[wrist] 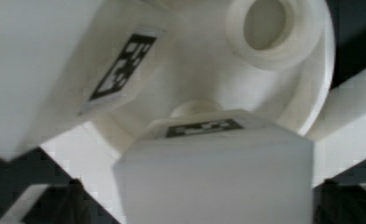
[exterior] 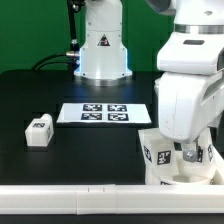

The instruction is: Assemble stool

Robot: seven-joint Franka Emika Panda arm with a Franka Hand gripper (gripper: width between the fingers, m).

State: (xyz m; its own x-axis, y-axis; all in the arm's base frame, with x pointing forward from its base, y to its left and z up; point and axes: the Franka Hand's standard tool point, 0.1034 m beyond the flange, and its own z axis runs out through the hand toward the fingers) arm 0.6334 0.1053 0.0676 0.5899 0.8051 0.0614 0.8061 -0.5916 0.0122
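Observation:
The white stool seat (exterior: 160,176) stands at the front of the table, at the exterior view's right, against the border rail. A tagged leg (exterior: 159,153) stands out of it. My gripper (exterior: 187,156) is down on the seat and open around another white leg. In the wrist view that leg (wrist: 215,165) is in the gap between my dark fingers (wrist: 41,203), its tagged end against the seat (wrist: 180,60). An open round socket (wrist: 269,30) shows in the seat beyond it. A loose tagged leg (exterior: 38,131) lies on the table at the exterior view's left.
The marker board (exterior: 105,113) lies flat mid-table. The long white border rail (exterior: 80,191) runs along the front edge. The robot base (exterior: 103,50) stands at the back. The tabletop is black.

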